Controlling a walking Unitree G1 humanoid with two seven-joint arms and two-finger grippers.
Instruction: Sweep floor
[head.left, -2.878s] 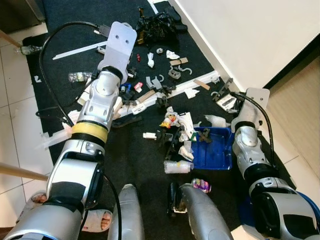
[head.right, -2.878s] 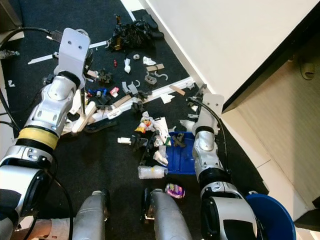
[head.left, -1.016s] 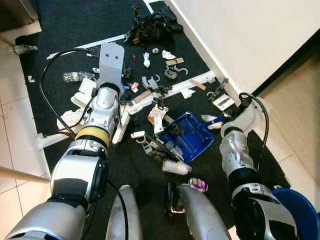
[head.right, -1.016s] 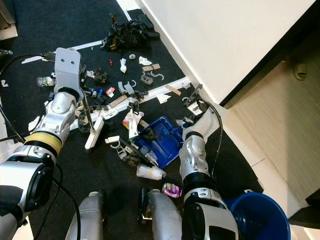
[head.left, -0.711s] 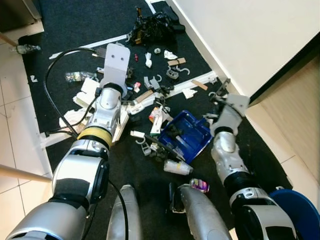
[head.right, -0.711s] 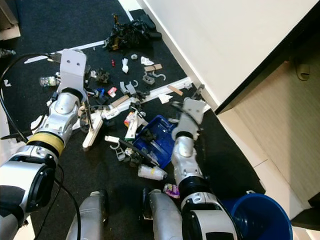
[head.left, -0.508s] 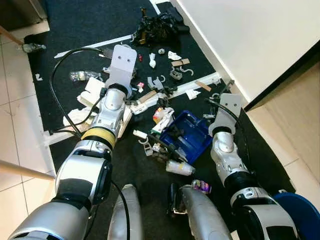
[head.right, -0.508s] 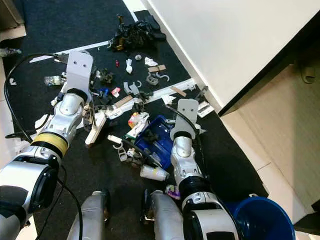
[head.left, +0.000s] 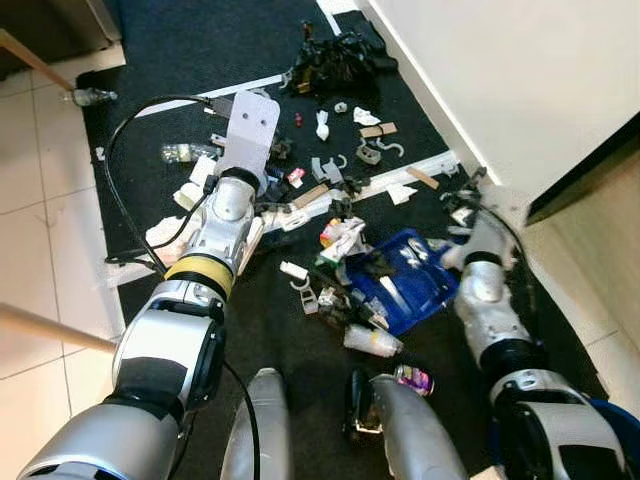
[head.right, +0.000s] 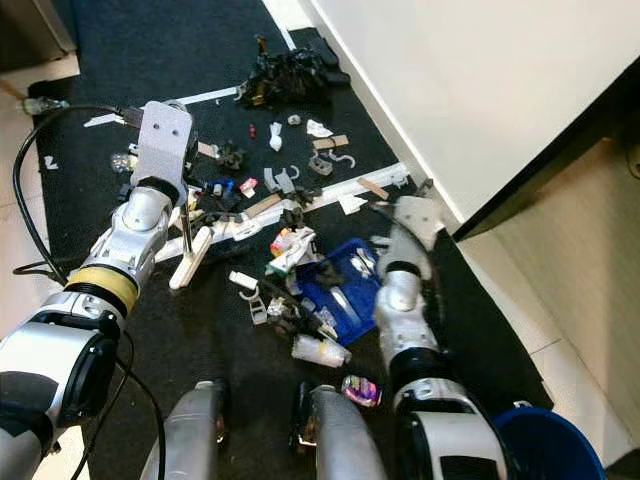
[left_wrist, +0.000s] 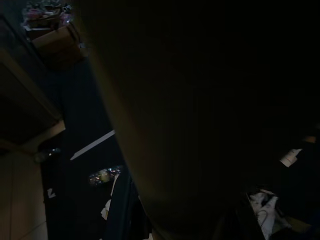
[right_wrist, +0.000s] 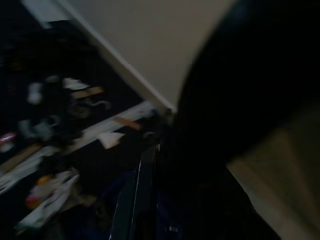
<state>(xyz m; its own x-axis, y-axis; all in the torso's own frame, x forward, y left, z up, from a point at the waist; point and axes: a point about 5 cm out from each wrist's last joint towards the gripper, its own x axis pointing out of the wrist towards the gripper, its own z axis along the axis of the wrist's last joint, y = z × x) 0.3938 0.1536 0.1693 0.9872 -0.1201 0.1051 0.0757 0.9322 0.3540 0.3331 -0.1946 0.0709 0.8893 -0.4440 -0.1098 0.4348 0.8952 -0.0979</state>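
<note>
My left gripper (head.right: 181, 226) reaches forward over the black mat (head.left: 180, 60), shut on a white hand brush (head.right: 190, 258) whose head lies on the mat. A blue dustpan (head.left: 408, 287) sits tilted among the litter with scraps inside it. My right gripper (head.right: 386, 250), blurred, is shut on its handle near the wall. Litter (head.left: 345, 240) is heaped at the pan's left edge. Several more pieces (head.left: 330, 165) are scattered further ahead. Both wrist views are very dark, and the right one shows the pan's blue edge (right_wrist: 135, 190).
A black tangled pile (head.left: 340, 62) lies far ahead by the white wall (head.left: 520, 80). A long white strip (head.left: 395, 180) crosses the mat. A clear cup (head.left: 372, 341) and a coloured can (head.left: 412, 379) lie near my legs. A blue bucket (head.right: 545, 445) stands at the right, white tiles (head.left: 40, 230) at the left.
The right arm carried the dustpan left into the litter and tilted it, then its wrist swung back to the right. The left arm and brush kept roughly the same place. The camera shifted.
</note>
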